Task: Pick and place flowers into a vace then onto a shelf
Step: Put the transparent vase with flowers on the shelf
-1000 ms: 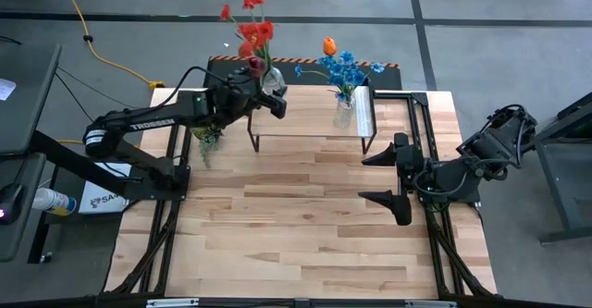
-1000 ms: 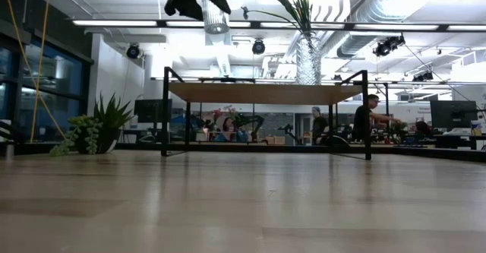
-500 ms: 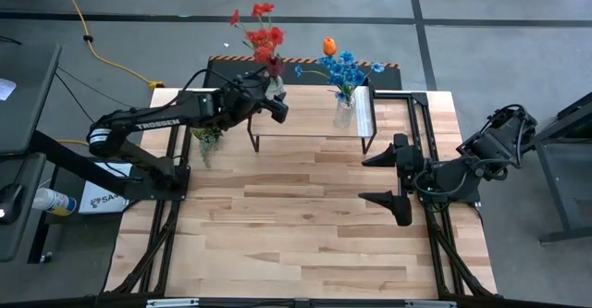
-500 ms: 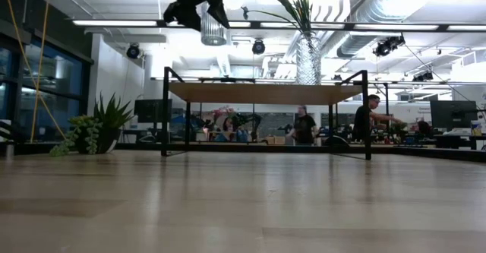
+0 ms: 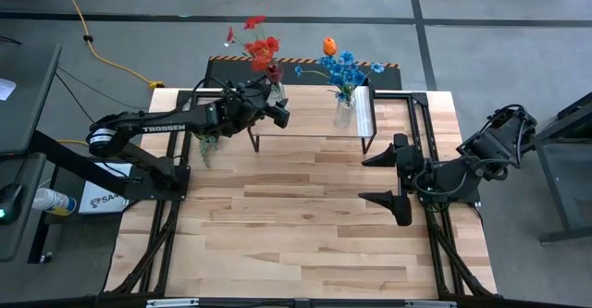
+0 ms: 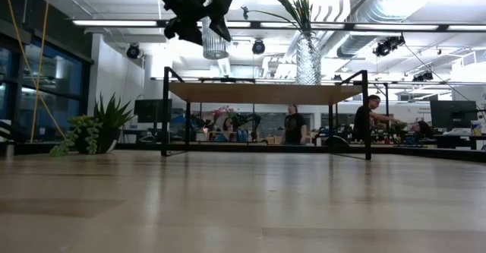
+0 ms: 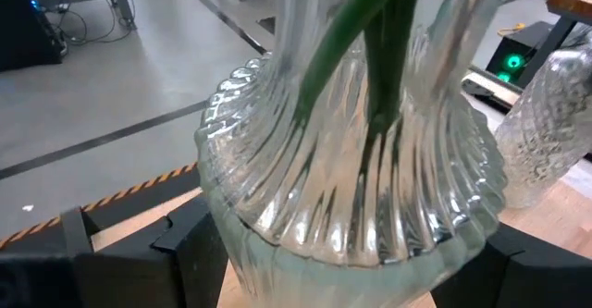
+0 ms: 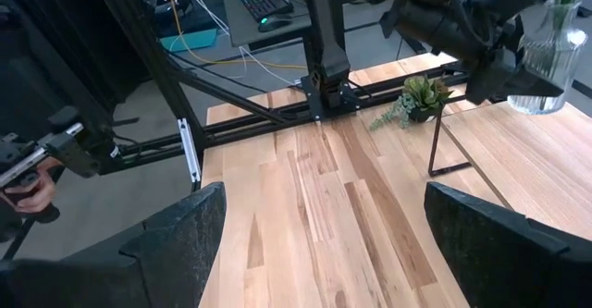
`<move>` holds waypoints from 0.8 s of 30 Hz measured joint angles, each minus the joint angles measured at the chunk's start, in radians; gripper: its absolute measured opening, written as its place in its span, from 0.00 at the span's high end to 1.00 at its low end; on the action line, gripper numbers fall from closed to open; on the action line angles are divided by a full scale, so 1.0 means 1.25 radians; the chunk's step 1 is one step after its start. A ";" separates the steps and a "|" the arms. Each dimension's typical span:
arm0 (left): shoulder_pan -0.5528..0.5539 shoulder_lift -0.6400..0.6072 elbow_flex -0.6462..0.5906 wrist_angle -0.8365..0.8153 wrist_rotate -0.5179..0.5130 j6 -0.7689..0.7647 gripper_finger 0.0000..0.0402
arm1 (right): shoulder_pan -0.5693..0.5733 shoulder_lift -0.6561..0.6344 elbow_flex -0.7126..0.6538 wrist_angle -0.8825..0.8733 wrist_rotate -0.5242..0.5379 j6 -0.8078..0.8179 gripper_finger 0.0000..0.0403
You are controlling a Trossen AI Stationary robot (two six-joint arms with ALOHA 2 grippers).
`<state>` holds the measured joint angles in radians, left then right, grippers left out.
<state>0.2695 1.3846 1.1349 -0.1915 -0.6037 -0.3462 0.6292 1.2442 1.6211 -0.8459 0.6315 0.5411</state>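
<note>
A ribbed clear glass vase [image 6: 215,42] holding the red flowers [image 5: 262,44] on green stems [image 7: 370,77] is in my left gripper [image 5: 270,103], above the shelf's left end. The shelf [image 5: 310,116], a light plank on thin black legs [image 6: 258,93], stands at the table's far side. A second glass vase [image 6: 307,59] with the blue flowers [image 5: 344,67] and the orange tulip [image 5: 328,45] stands by its base on the shelf's right end. My right gripper [image 5: 363,178] is open over the table's right part, away from everything. I see a dark pink bud. My left gripper pinches the ribbed vase at its wide lower body [image 7: 351,206], one finger [image 7: 185,252] on each side. It comes from the table's left, slanting down. The vase is lifted clear of the shelf top and stands about upright, with the stems rising out of it.
A small green spiky potted plant [image 5: 208,140] sits on the table by the shelf's left legs [image 6: 95,128]. The near and middle tabletop [image 5: 296,225] is bare wood. People move in the room beyond the table.
My left gripper, still shut on the vase, has come down toward the shelf's left end. The vase and red flowers have come down with it; the vase stays clear of the plank.
</note>
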 joint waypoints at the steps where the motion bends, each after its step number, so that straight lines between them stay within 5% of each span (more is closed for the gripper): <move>1: 0.000 0.000 -0.010 0.010 0.000 0.000 0.22 | 0.000 0.000 0.000 0.000 0.000 0.000 0.11; 24: 0.000 -0.001 -0.099 0.078 -0.023 -0.001 0.22 | 0.000 0.000 0.000 0.000 0.001 0.000 0.11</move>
<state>0.2695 1.3834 1.0116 -0.0940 -0.6324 -0.3480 0.6292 1.2446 1.6215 -0.8455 0.6323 0.5411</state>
